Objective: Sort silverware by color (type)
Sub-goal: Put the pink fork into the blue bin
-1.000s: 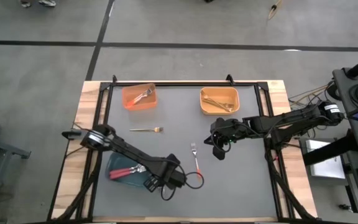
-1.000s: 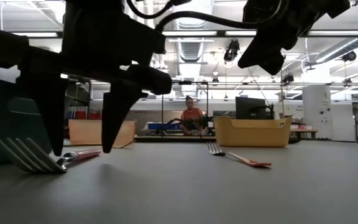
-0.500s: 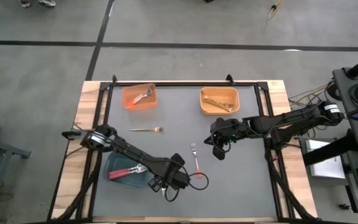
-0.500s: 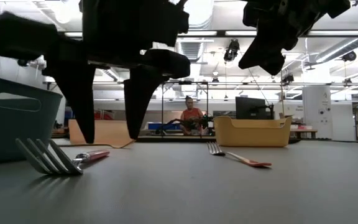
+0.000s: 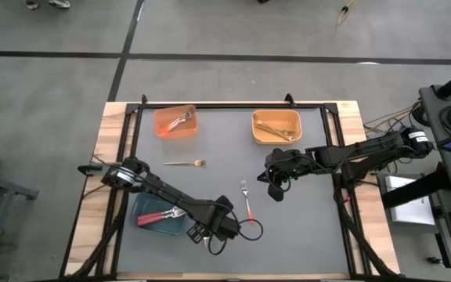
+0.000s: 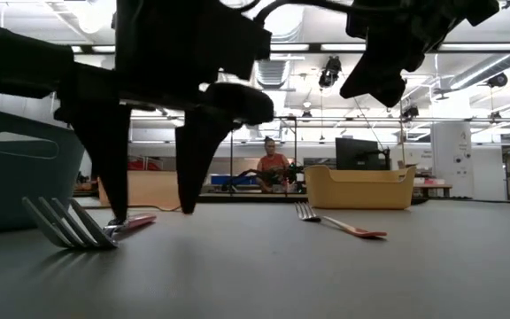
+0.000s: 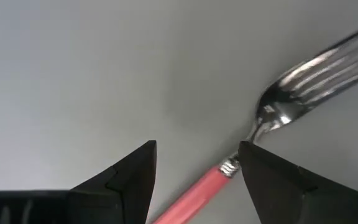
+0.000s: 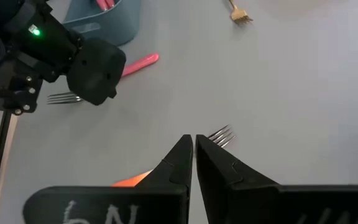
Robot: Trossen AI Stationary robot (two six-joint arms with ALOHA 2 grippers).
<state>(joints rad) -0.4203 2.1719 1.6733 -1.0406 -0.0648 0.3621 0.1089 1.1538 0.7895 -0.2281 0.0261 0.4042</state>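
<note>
High view: left gripper (image 5: 210,233) hanging low at table's 6 o'clock, fingers spread wide, straddling pink-handled fork with silver tines (image 7: 272,140) lying flat beside teal rectangular bin (image 5: 161,216). Right gripper (image 5: 276,190) hovering right of centre, fingers pressed together, holding nothing. Orange-handled fork (image 5: 246,200) lying at centre; gold fork (image 5: 184,164) lying at 10 o'clock.

Grey table (image 5: 304,227), three bins (image 5: 175,121), loose forks (image 5: 185,163)
</note>
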